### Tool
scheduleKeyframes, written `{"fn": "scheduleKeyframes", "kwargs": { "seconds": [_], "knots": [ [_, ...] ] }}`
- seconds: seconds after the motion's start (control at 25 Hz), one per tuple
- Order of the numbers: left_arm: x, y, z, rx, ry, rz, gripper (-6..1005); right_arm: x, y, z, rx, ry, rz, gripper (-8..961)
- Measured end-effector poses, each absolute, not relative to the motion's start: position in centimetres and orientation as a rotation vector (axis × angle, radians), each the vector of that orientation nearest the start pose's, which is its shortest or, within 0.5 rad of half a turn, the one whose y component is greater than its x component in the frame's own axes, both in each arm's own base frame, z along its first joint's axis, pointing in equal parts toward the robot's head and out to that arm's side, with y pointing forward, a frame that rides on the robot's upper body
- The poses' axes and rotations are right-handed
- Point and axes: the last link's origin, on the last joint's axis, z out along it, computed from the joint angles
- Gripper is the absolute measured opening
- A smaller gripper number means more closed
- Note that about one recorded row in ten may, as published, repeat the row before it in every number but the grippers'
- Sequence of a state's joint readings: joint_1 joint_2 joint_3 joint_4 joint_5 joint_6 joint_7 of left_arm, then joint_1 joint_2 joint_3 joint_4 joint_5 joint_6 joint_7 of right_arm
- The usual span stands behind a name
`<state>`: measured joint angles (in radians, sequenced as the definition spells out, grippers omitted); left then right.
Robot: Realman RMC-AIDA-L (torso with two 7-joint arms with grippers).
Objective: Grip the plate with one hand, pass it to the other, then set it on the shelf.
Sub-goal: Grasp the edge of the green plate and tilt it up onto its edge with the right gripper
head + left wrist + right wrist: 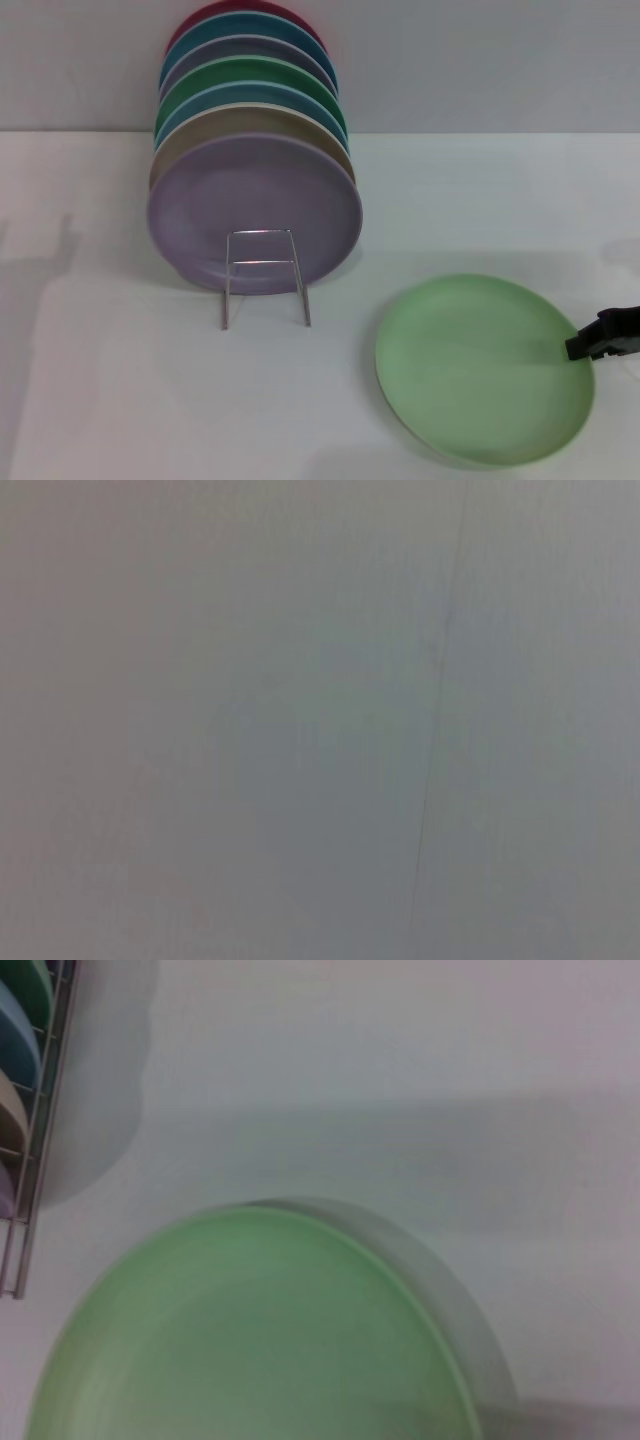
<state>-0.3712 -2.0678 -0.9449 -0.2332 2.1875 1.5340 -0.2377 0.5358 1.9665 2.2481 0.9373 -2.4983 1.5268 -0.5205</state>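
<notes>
— What sits on the white bench (110, 400)?
— The mint plate (485, 370) lies flat at lower right; the wire shelf (265, 278) stands centre-left, loaded with upright plates (255, 210).

Right gripper (582, 348) reaches in low from the right.

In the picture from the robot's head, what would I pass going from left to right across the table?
The stack of upright plates, lavender plate in front → the wire shelf loop before it → the light green plate lying flat → the right gripper at that plate's far right rim.
</notes>
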Motion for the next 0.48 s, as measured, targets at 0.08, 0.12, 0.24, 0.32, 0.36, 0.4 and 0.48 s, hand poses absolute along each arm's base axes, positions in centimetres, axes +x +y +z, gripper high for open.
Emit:
{"fn": "scheduleKeyframes", "kwargs": {
  "seconds": [0.08,0.12,0.24,0.32,0.36,0.4,0.48],
  "knots": [
    [-31.04,30.83,4.41,-1.238,-0.4,-1.053,830,30.94,34.19,5.52,-2.143,1.812,-0.118,222],
    [-31.04,30.83,4.41,-1.238,-0.4,-1.053,830,30.98,34.19,5.47,-2.143,1.813,-0.121,211],
    [-31.08,30.79,4.41,-1.238,-0.4,-1.052,830,31.0,34.2,5.4,-2.143,1.815,-0.123,178],
    [-31.08,30.79,4.41,-1.238,-0.4,-1.052,830,30.98,34.23,5.4,-2.146,1.81,-0.124,156],
    [-31.09,30.79,4.4,-1.238,-0.401,-1.052,830,30.97,34.26,5.41,-2.148,1.807,-0.124,145],
    [-31.09,30.78,4.41,-1.238,-0.4,-1.052,830,30.98,34.3,5.42,-2.15,1.802,-0.122,134],
    [-31.09,30.78,4.41,-1.238,-0.4,-1.052,830,31.02,34.42,5.45,-2.151,1.787,-0.118,136]
  ]
}}
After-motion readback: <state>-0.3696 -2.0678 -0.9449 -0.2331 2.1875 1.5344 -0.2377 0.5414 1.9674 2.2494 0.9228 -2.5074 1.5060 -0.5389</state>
